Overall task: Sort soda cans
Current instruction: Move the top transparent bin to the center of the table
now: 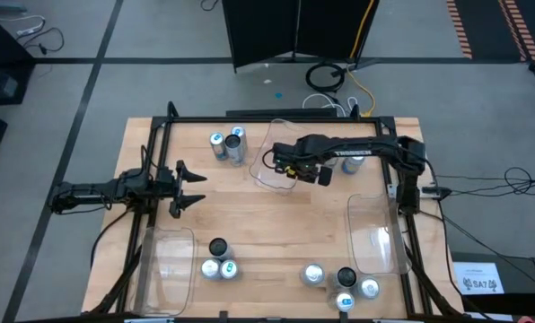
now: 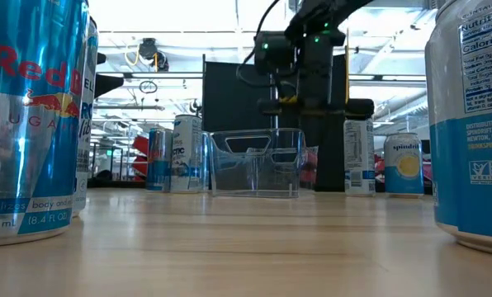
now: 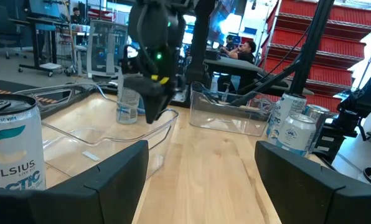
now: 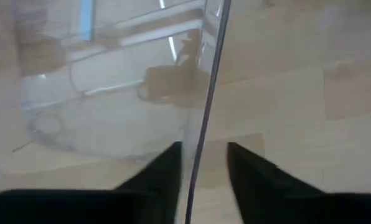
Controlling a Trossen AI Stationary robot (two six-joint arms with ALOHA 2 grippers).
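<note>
Nearest you, at the table's front edge, the small metal soda cans stood upright in two clusters, long axes vertical, tops facing the overhead camera. The low view showed their printed sides, a tall blue-and-silver can looming at one edge and a white-and-blue can at the other. Only the high view showed that two clear rectangular plastic trays lay flat on the wood beside those clusters.

Farther back, your left gripper hung over bare wood near the left rail, its fingers spread wide and touching nothing. Its wrist camera looked across to a white Celsius can standing close by.

Farther still, your right gripper reached over a third clear plastic tray near the table's back. Its wrist camera alone showed the two dark fingers straddling the tray's thin upright wall, narrowed about it, a small gap visible on each side. More cans stood upright just beyond.
</note>
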